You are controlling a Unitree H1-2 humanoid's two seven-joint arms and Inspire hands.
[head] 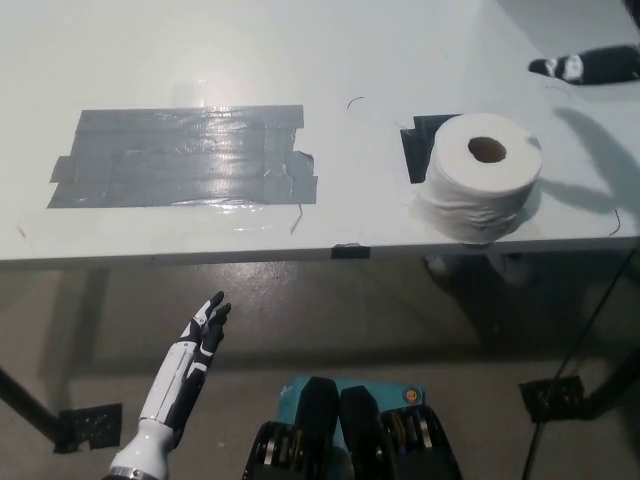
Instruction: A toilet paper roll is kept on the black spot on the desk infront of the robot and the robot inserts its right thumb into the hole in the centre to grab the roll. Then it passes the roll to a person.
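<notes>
Soft white toilet paper roll [484,189] stands near the counter [200,60] edge, light and squashy; hook its centre hole. Your right hand [585,66] hovers far right, fingers unreadable; left hand [200,335] rests open in front of the counter.

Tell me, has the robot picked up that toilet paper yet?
Not yet. The toilet paper roll stands on the desk by the black spot, untouched. The right hand hovers beyond it. The left hand rests low, open. Grabbing and handing over remain.

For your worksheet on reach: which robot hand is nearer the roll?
Right. The right hand hovers beyond the roll, at the right edge; the left hand hangs in front of the desk.
</notes>
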